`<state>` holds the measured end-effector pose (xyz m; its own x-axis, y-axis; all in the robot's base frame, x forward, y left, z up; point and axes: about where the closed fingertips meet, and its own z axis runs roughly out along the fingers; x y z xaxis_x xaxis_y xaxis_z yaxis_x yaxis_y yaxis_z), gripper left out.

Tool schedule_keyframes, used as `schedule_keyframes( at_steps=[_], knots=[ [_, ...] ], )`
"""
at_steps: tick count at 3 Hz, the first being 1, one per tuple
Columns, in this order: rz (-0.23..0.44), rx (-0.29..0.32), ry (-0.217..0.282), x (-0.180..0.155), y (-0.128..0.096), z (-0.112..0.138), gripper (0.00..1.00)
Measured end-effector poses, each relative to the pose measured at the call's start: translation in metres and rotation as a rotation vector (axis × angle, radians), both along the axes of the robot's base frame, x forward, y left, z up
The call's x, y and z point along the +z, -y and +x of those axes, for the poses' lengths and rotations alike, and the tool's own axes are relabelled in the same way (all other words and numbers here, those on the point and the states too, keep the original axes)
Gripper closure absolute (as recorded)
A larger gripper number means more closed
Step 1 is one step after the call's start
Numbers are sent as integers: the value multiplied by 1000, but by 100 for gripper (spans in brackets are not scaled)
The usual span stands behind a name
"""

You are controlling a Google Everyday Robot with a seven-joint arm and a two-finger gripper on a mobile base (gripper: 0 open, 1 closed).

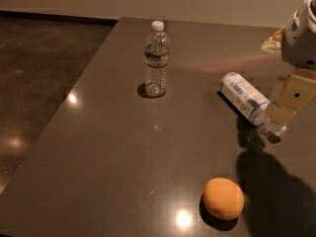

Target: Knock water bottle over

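The water bottle [156, 58] is a slim clear ribbed bottle with a white cap and a narrow band with a red stripe. It stands upright on the dark table [113, 132], towards the back and left of centre. My gripper [286, 105] is at the right edge of the view, well to the right of the bottle and apart from it. It hangs just over the cap end of a fatter bottle [244, 98] with a white-and-blue label that lies on its side.
An orange [223, 198] sits at the front right of the table. The pale shape at the back right edge is my gripper's other finger. The table's left edge runs diagonally, with dark floor [39, 73] beyond it.
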<state>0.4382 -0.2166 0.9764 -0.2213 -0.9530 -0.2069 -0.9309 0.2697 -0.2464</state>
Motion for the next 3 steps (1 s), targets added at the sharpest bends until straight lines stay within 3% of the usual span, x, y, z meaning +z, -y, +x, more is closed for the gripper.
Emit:
schedule_keyframes(
  at_steps=[1,2,3],
  knots=[
    [2,0,2,1,-1,0,0],
    [85,12,-6,2,-19,11,0],
    [194,-5,-22,-3,-51,37,0]
  ],
)
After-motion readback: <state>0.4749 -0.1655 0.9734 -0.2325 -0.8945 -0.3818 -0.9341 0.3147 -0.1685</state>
